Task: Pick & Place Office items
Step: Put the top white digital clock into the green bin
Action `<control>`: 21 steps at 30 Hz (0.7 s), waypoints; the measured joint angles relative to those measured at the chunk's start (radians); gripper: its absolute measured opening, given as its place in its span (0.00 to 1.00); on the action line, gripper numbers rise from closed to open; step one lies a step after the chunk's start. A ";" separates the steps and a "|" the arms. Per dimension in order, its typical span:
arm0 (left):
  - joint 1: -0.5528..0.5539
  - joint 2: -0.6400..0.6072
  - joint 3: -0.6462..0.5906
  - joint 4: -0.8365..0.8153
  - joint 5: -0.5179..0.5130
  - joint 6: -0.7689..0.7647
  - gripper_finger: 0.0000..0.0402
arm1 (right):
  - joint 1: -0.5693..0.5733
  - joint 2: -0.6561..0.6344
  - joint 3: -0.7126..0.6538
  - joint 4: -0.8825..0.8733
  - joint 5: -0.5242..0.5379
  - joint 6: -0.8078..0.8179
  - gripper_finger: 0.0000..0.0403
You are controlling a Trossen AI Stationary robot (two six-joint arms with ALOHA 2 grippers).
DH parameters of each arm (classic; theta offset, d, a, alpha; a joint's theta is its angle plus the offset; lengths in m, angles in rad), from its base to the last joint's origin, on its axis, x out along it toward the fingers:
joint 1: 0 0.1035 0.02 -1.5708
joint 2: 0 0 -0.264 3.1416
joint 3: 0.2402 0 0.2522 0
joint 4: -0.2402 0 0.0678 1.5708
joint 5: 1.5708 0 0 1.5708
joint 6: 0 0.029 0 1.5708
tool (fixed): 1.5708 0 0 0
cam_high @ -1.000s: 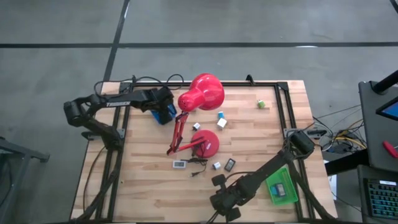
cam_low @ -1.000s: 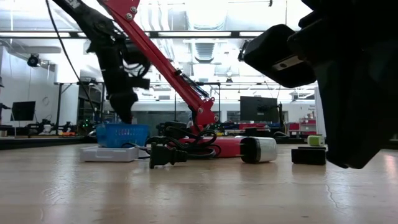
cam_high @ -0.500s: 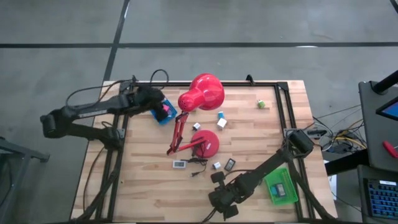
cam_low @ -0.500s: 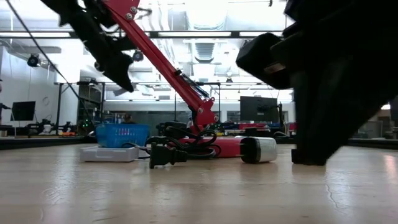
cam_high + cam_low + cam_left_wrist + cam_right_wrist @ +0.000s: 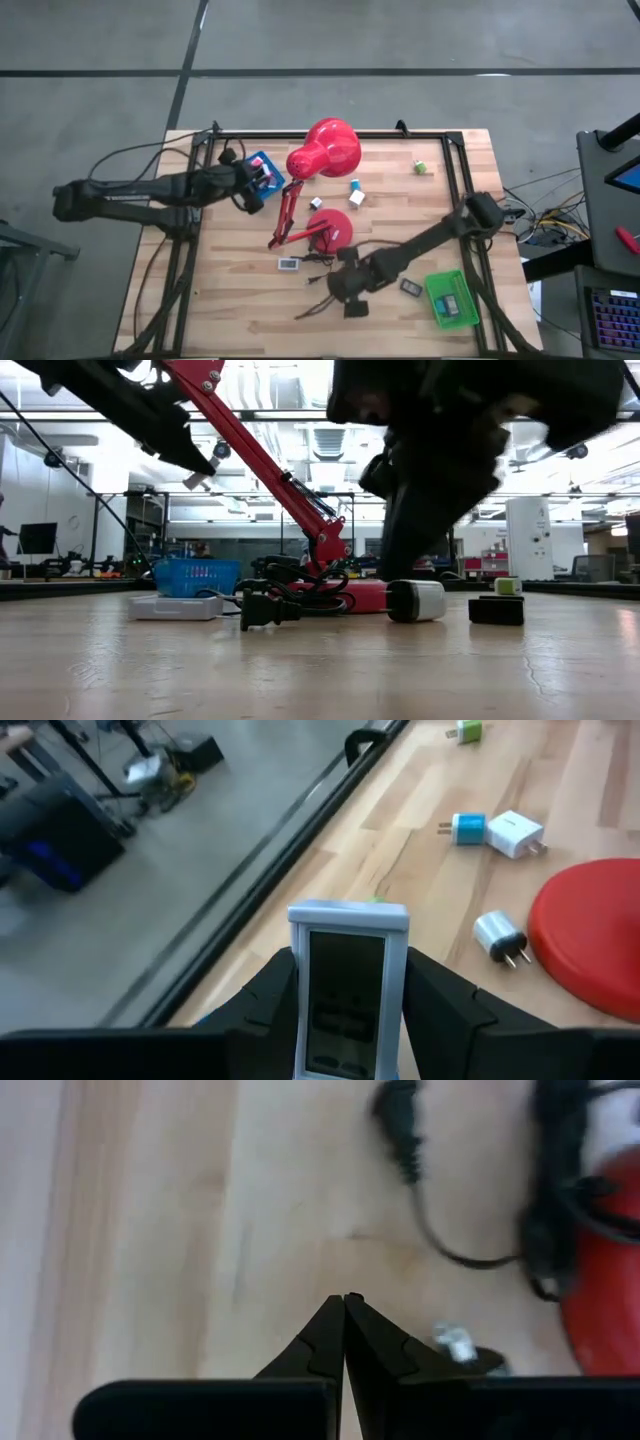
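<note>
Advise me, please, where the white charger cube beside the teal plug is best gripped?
Take the white charger cube across the two plain sides, coming straight down from above. Its prongs stick out one end and the teal plug lies close at the other, so those ends look awkward. The right tool, shut and empty, seems free; the left tool holds a small display.

A big red desk lamp [image 5: 322,150] stands mid-worktop, its round red base [image 5: 331,229] joined to the shade by a jointed red arm. Its black cord [image 5: 270,603] lies coiled beside the base. A blue basket [image 5: 196,576] sits at the wooden worktop's [image 5: 240,300] far-left part; a flat green tray [image 5: 452,298] lies near its right front corner.
</note>
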 joint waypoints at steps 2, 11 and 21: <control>-0.013 -0.007 0.000 0.000 -0.015 0.020 0.34 | -0.016 -0.038 -0.044 0.051 -0.003 0.024 0.02; -0.025 -0.006 0.000 0.032 -0.029 0.093 0.34 | -0.029 -0.162 -0.226 0.242 0.016 0.066 0.02; -0.126 -0.052 -0.058 -0.004 -0.034 0.056 0.34 | -0.029 -0.199 -0.369 0.399 0.031 -0.007 0.02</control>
